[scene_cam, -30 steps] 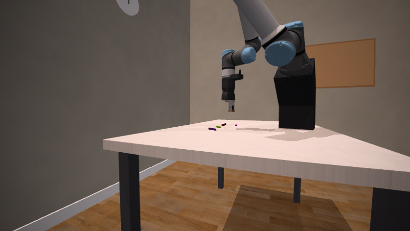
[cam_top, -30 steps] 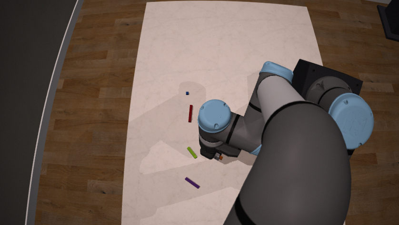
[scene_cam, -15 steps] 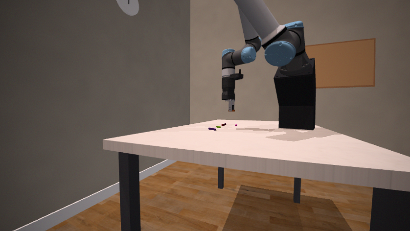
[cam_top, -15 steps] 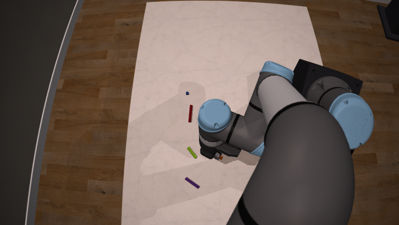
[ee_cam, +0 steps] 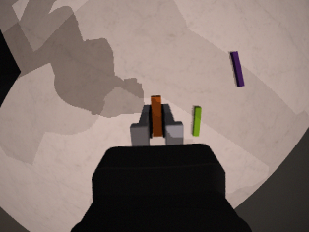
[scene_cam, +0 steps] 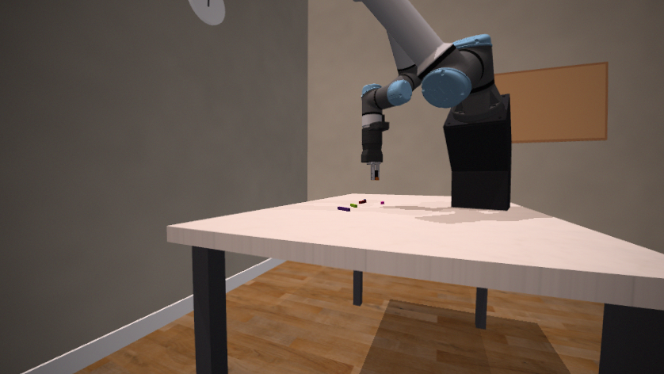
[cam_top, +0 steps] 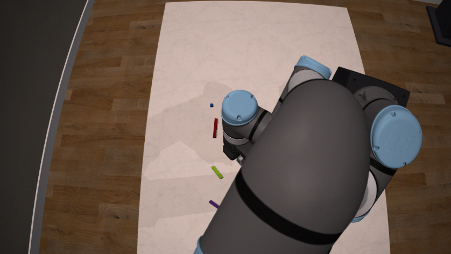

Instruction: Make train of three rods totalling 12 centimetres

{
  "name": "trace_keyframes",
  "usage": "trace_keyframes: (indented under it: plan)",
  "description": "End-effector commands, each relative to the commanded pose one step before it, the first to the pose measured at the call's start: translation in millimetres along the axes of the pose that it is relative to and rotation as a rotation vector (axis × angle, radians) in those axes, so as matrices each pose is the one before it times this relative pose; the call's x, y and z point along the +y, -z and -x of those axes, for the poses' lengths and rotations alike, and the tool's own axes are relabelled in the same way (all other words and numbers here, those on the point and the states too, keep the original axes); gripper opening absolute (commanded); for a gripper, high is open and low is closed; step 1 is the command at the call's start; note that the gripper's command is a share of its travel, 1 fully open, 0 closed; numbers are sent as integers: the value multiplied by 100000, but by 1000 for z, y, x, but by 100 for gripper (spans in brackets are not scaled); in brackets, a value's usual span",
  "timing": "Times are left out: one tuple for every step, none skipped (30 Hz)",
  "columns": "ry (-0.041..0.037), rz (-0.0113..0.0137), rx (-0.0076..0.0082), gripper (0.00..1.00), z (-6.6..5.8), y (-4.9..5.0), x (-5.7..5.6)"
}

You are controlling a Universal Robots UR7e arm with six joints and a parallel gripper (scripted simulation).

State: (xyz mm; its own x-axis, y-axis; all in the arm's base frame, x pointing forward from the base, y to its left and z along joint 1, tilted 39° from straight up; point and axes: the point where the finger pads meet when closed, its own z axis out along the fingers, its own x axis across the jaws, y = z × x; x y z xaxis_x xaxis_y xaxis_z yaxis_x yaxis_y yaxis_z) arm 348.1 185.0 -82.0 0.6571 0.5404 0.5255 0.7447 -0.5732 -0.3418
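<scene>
In the top view, a pale, faintly veined table (cam_top: 252, 41) (scene_cam: 417, 241) is seen upright in the frame, set on a wood-plank floor (cam_top: 104, 141) (scene_cam: 260, 325). In the exterior view, dark table legs are shown below it, grey walls behind, an orange-brown board (scene_cam: 557, 104) at the upper right and part of a round clock (scene_cam: 208, 9) at the top edge.

An orange rod (scene_cam: 376, 178) (ee_cam: 156, 116) is gripped between the two fingers of the gripper (scene_cam: 375, 178) (ee_cam: 156, 114), lengthwise between them in the wrist view, and is held above the table.

On the table, left of the arm in the top view, a blue rod (cam_top: 211, 105) is placed uppermost, with a red rod (cam_top: 215, 128) (scene_cam: 361, 202) below it, then a lime rod (cam_top: 217, 172) (scene_cam: 353, 205) (ee_cam: 197, 121), then a purple rod (cam_top: 213, 204) (scene_cam: 343, 208) (ee_cam: 237, 69), partly covered by the arm. A magenta rod (scene_cam: 382, 202) is seen right of the red one in the exterior view. All these are set apart. No lettering can be read.
</scene>
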Motion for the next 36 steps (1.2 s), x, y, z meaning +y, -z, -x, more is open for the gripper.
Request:
trace_keyframes:
  plan:
    - [-16725, 187, -120, 24, 12884, 326, 20040]
    - [-3402, 2, -15, 24, 2084, 2, 4300]
    - [-3401, -5, -8, 24, 1988, -3, 4336]
    - [-3401, -13, -3, 24, 1893, -8, 4370]
    - [0, 0, 0, 24, 0, 0, 0]
    - [0, 0, 0, 24, 0, 0, 0]
    - [-7202, -55, 12, 24, 3869, -36, 9287]
    - [-4764, -58, 20, 24, 2247, -38, 6244]
    - [-2484, -37, 14, 24, 1059, -24, 3288]
    - [-3264, -56, 21, 24, 1330, -37, 4333]
    - [-3509, -70, 26, 24, 1336, -46, 4677]
    - [-3428, -78, 29, 24, 1204, -52, 4588]
    - [-3389, -87, 31, 24, 1092, -59, 4552]
    - [-3396, -97, 34, 24, 999, -66, 4575]
    - [-3402, -108, 35, 24, 904, -73, 4594]
    - [-3401, -118, 37, 24, 807, -81, 4601]
    - [-3400, -128, 38, 24, 711, -89, 4606]
    - [-3370, -137, 38, 24, 610, -96, 4570]
    - [-2605, -113, 29, 24, 394, -80, 3536]
    - [-1871, -85, 21, 24, 239, -60, 2540]
    - [-1204, -57, 13, 24, 133, -40, 1635]
    - [0, 0, 0, 24, 0, 0, 0]
    - [0, 0, 0, 24, 0, 0, 0]
    - [-646, -31, 7, 24, 64, -22, 877]
    - [-243, -12, 3, 24, 23, -8, 330]
    - [-36, -2, 0, 24, 3, -1, 49]
    - [0, 0, 0, 24, 0, 0, 0]
    - [0, 0, 0, 24, 0, 0, 0]
    - [0, 0, 0, 24, 0, 0, 0]
    - [0, 0, 0, 24, 0, 0, 0]
    - [0, 0, 0, 24, 0, 0, 0]
    - [0, 0, 0, 24, 0, 0, 0]
    - [0, 0, 0, 24, 0, 0, 0]
    - [0, 0, 0, 24, 0, 0, 0]
    - [0, 0, 0, 24, 0, 0, 0]
    - [0, 0, 0, 24, 0, -14, 0]
